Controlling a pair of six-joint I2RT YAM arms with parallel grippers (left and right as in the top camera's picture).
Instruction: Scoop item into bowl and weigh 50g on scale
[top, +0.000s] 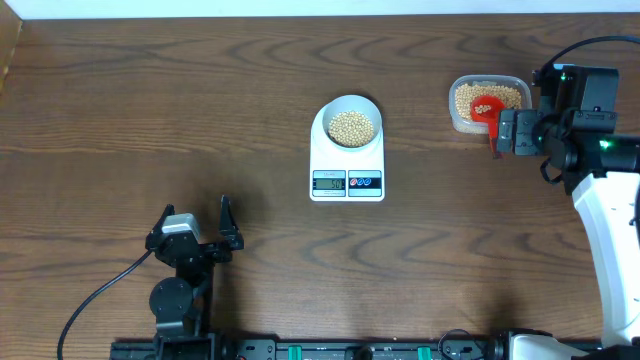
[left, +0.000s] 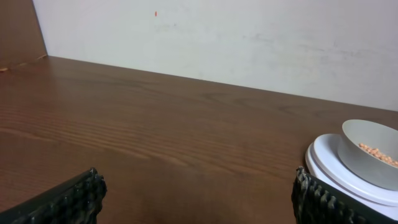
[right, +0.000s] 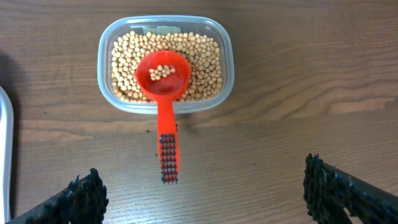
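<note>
Hovering near the far right corner of the brown wooden worktop (top: 120, 90), the right gripper (right: 202, 177) stood wide open and empty. The red plastic scoop (right: 165, 112) lay straight ahead, cup resting on small round tan-yellow beans (right: 205, 62) in the clear rectangular plastic tub (right: 227, 56), its handle running back between the fingers. The small pale round bowl (top: 352, 99), part-filled, sat on the flat white digital scale (top: 347, 165) mid-worktop, and the left gripper (top: 195, 225), also wide open near the near edge, was much farther, so the right arm seemed better placed.

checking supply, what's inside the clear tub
Soybeans, with a red scoop lying on them holding a few. The floor of the clear tub is hidden under beans.
</note>
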